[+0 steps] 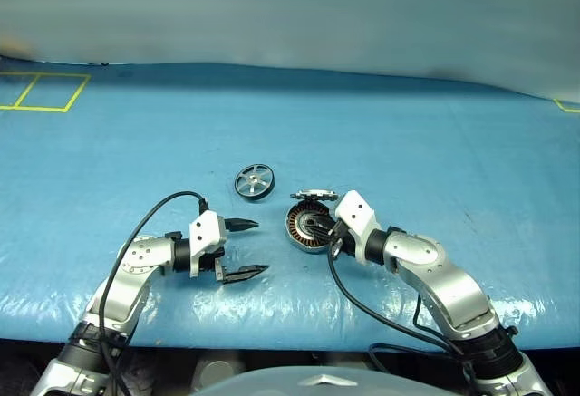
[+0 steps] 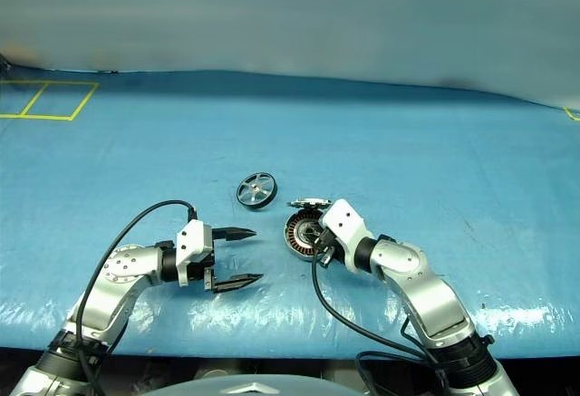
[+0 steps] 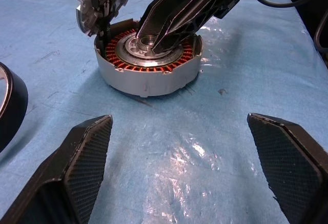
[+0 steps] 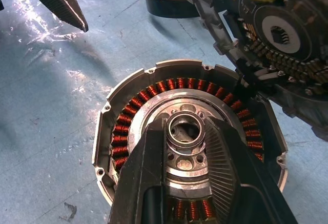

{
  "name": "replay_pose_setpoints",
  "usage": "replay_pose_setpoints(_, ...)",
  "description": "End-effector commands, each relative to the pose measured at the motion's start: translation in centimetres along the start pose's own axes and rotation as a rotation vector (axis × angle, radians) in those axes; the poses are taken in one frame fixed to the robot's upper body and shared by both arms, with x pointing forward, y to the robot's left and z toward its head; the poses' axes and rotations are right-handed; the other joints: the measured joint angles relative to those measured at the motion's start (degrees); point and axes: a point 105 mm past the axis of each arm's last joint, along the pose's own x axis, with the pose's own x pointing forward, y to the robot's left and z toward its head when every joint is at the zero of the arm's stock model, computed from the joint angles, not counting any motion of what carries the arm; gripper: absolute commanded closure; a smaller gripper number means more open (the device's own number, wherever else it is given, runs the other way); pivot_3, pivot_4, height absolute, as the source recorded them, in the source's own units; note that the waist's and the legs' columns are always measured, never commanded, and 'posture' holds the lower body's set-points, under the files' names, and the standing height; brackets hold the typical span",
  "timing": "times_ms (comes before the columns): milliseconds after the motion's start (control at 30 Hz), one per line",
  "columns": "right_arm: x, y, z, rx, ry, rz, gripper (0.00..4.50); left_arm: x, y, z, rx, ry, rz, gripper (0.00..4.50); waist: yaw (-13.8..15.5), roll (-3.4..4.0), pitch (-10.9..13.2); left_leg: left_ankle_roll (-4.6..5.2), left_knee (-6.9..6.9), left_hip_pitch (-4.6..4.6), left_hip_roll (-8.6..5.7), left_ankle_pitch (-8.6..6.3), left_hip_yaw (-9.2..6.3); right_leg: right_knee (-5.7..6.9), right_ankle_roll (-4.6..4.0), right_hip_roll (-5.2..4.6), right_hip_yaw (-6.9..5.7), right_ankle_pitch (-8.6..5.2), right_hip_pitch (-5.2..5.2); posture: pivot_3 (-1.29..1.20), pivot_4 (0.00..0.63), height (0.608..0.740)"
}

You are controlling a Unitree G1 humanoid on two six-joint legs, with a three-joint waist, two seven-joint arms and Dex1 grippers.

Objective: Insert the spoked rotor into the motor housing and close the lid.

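One rotor (image 1: 255, 181), one housing (image 1: 303, 226), one lid (image 1: 314, 195)

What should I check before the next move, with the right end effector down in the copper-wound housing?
1. Round silver-rimmed motor housing with copper windings flat on the blue table cover: ok.
2. Dark grey spoked metal rotor seated in the housing: not ok, it lies apart on the cover.
3. Thin notched silver-grey lid clear of the opening: ok, it stands tilted up at the housing's rim.
4. Right end effector clear of the housing: not ok, its fingers are at the central hub ring.
5. Left end effector free for the rotor: ok, open and holding nothing.
6. Whether the lid is attached to the housing: cannot tell.
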Motion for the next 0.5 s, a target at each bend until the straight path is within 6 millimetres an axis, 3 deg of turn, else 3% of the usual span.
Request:
replay_pose_setpoints(33,-0.25,-0.55,0.68,-0.021,-0.024,-0.024,3.8,0.03,0.02,0.34,0.025,-0.012,-0.004,0.0,0.0,0.0,0.0,0.0,0.0,0.0,0.0,0.0,0.0,0.0,0.0,0.0,0.0,0.0,0.0,0.0,0.15,0.74)
replay_pose_setpoints(267,-0.24,-0.53,0.47,-0.051,-0.016,-0.029,3.8,0.07,0.02,0.18,0.033,-0.003,-0.007,0.0,0.02,0.0,0.0,0.0,0.0,0.0,0.0,0.0,0.0,0.0,0.0,0.0,0.0,0.0,0.0,0.0,0.15,0.74)
replay_pose_setpoints(500,-0.43,-1.04,0.48,-0.044,-0.018,-0.056,1.47,0.08,0.1,0.14,0.031,-0.002,-0.005,0.0,0.02,0.0,0.0,0.0,0.0,0.0,0.0,0.0,0.0,0.0,0.0,0.0,0.0,0.0,0.0,0.0,0.15,0.74)
